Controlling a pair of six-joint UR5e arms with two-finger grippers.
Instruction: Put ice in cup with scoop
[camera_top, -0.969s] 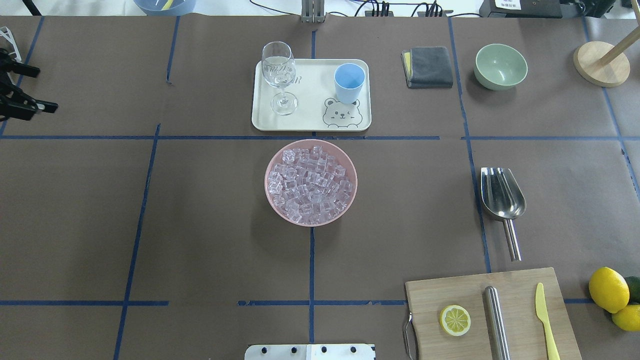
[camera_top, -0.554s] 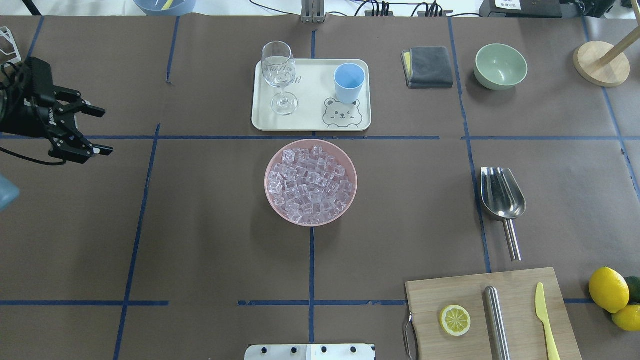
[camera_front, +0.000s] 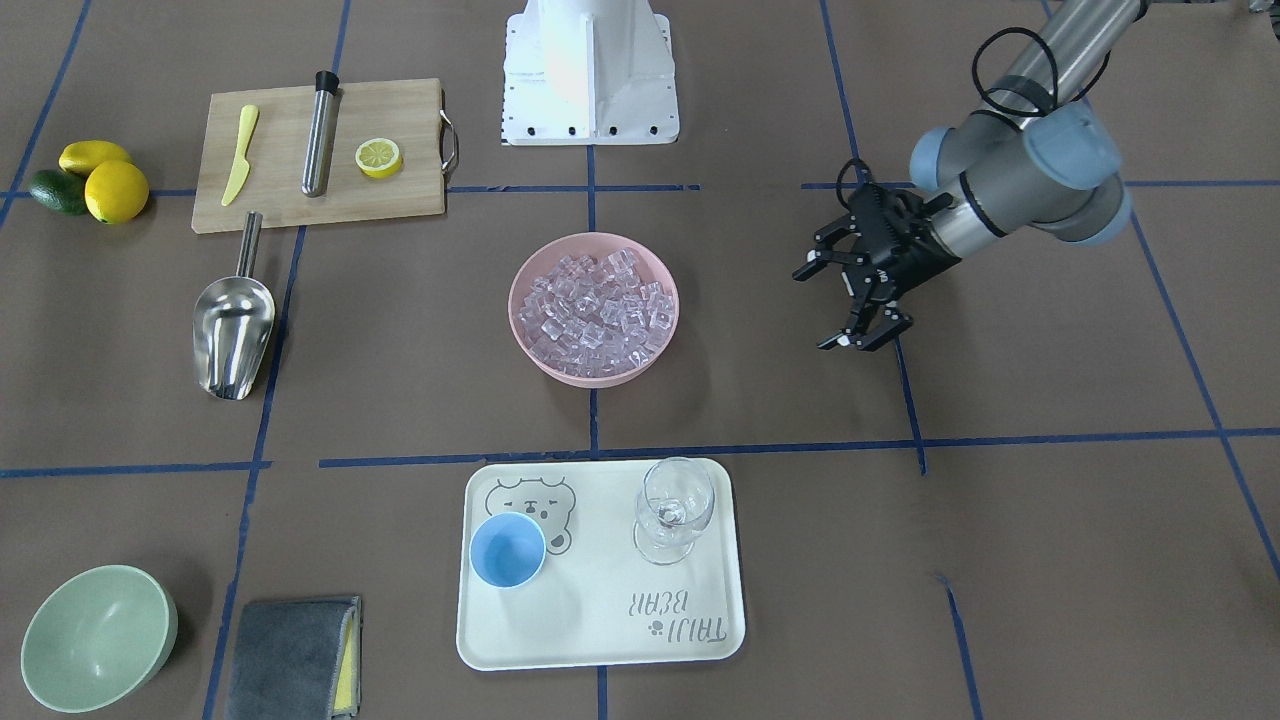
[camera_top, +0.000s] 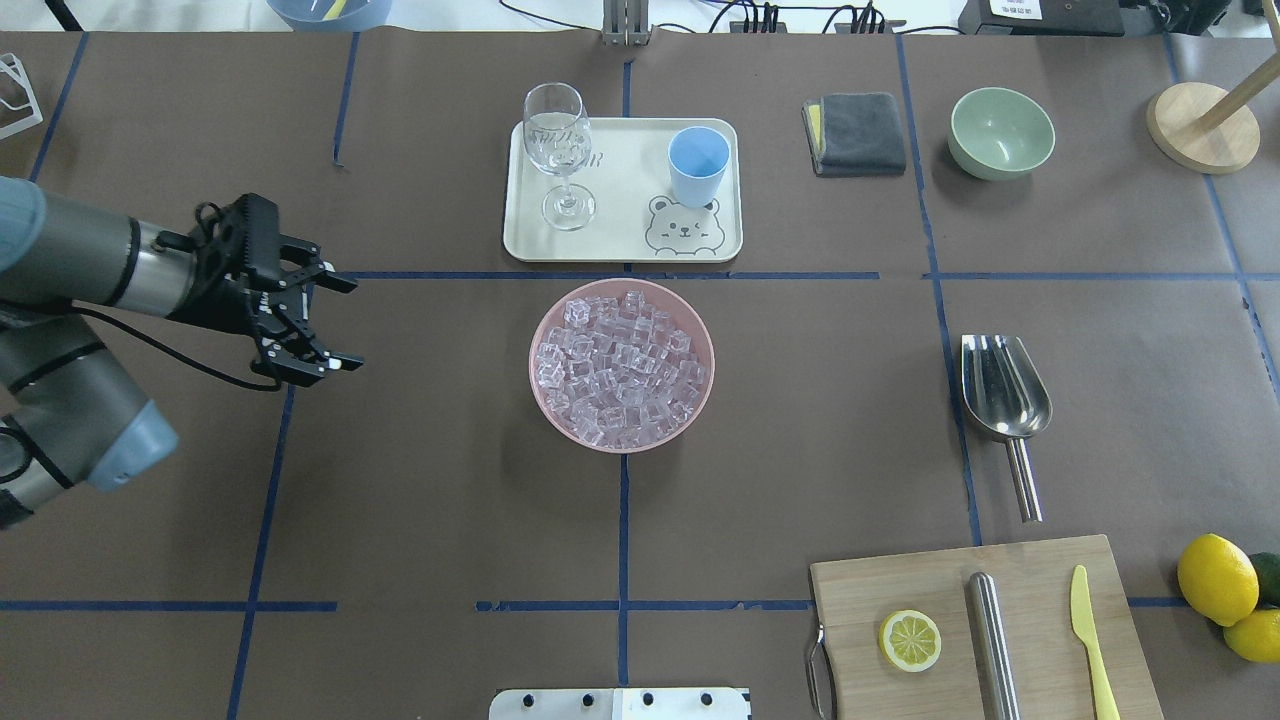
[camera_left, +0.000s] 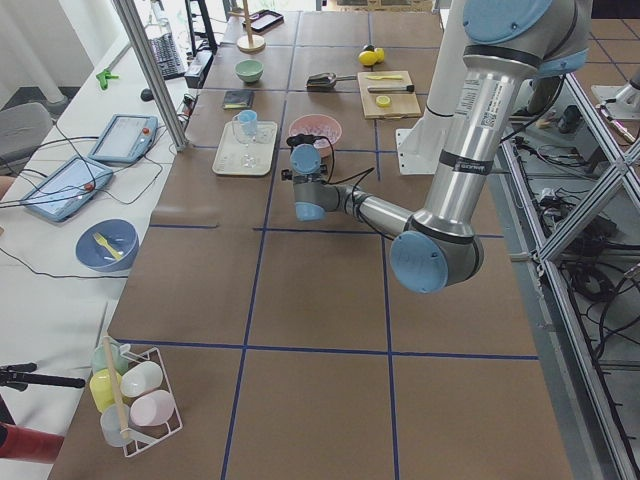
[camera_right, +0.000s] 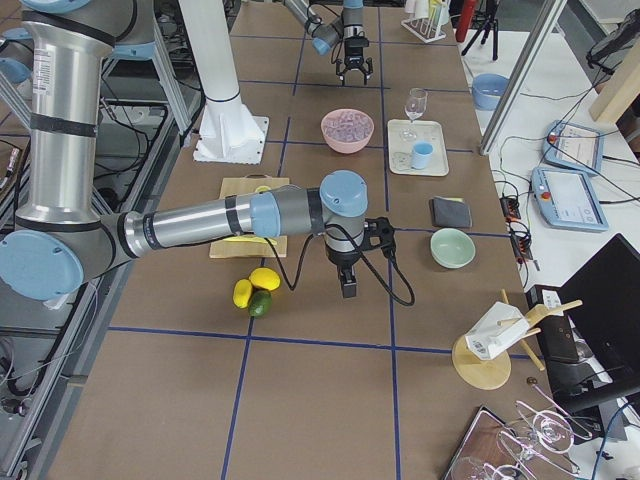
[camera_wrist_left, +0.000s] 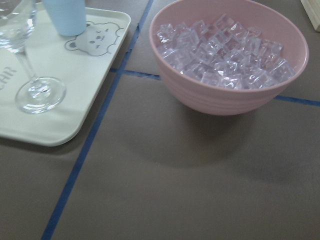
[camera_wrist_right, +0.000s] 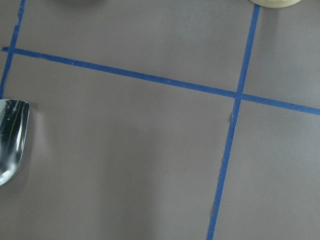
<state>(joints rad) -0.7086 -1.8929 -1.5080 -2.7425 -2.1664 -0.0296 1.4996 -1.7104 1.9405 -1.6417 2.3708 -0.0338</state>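
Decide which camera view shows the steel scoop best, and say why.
The overhead exterior view: the scoop lies whole and unobstructed, trough and handle clear. The front-facing view is nearly as good. Exterior left shows it tiny; the right wrist camera catches only its trough edge; the left wrist camera, nothing.

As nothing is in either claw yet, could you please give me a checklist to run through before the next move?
1. Scoop free to grasp: ok; it lies flat with its handle unobstructed.
2. Right claw open: ok; only the right side view shows it.
3. Left claw clear of the pink bowl: ok; open, empty, apart from it.
4. Ice available: ok; the bowl is heaped.
5. Cup ready: ok; upright, empty, on the tray beside the wine glass.
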